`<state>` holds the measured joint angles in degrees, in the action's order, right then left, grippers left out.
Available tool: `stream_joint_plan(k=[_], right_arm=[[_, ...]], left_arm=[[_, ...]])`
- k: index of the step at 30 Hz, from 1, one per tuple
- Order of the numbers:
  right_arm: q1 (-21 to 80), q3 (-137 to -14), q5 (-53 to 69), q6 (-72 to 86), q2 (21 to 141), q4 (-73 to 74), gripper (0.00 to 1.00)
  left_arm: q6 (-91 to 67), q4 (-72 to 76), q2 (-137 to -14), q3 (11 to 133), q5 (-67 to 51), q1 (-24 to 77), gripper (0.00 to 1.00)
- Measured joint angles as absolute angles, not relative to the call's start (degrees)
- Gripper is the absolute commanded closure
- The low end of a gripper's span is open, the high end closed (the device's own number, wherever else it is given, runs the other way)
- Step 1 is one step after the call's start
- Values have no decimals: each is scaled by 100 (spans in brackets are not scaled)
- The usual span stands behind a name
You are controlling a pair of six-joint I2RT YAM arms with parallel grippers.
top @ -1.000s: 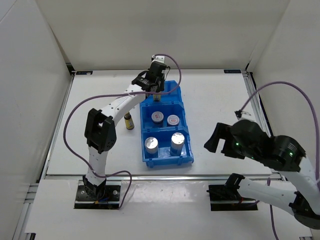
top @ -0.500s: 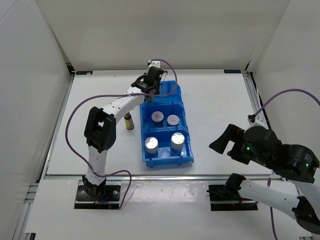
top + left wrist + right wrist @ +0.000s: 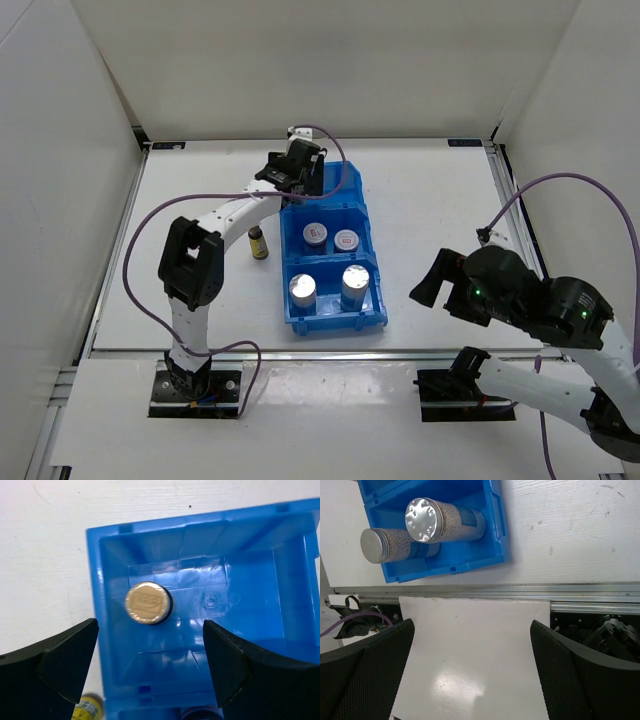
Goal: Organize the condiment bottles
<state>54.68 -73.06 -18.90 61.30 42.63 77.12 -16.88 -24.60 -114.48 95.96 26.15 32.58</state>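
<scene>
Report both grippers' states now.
Left gripper: open, empty, over the blue bin where a gold-capped bottle stands.
Right gripper: open, empty, over the table's near edge.

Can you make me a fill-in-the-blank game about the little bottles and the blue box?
1. The blue bin has ____ compartments.
2. One gold-capped bottle stands in the far compartment; the other amber bottle stands on the ____.
3. The near compartment holds two ____-topped cylinders.
4. The left gripper is above the far compartment, and its fingers are ____.

Missing words: three; table; silver; open
</scene>
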Motion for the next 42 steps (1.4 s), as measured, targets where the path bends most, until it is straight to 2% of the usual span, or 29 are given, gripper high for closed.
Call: stream_joint_plan(k=[2, 6, 10, 17, 21, 25, 31, 40, 41, 42], right_arm=[[5468, -7284, -1887, 6130, 4246, 7710, 0], [5468, -7264, -1890, 6110, 4224, 7701, 0], [5468, -7109, -1879, 6038, 4217, 7712, 0], [5465, -7063, -1761, 5848, 4641, 7710, 0], [5468, -7065, -1634, 5693, 4945, 7708, 0], [5468, -7142, -1518, 5468, 5277, 7703, 0], [5468, -7203, -1437, 5290, 5481, 7695, 0], [5468, -7220, -1420, 5323, 5216, 7699, 0], [5468, -7218, -1420, 5354, 5164, 7701, 0], [5468, -7210, -1420, 5369, 5124, 7701, 0]], left_arm=[[-1640, -2488, -11299, 9546, 2615, 3214, 0], [-1507, -2502, -10847, 9524, 2613, 3105, 0], [-1295, -2467, -9802, 9249, 2558, 2987, 0], [-1253, -2132, -7043, 7367, 1745, 2541, 0], [-1472, -1811, -6302, 6020, 1326, 2416, 0], [-1664, -1813, -6475, 5203, 993, 2359, 0], [-1806, -1737, -6989, 5116, 827, 2233, 5], [-1890, -1629, -7406, 5170, 722, 2045, 21], [-1887, -1625, -7417, 5170, 716, 2038, 25], [-1885, -1614, -7422, 5172, 701, 2034, 33]])
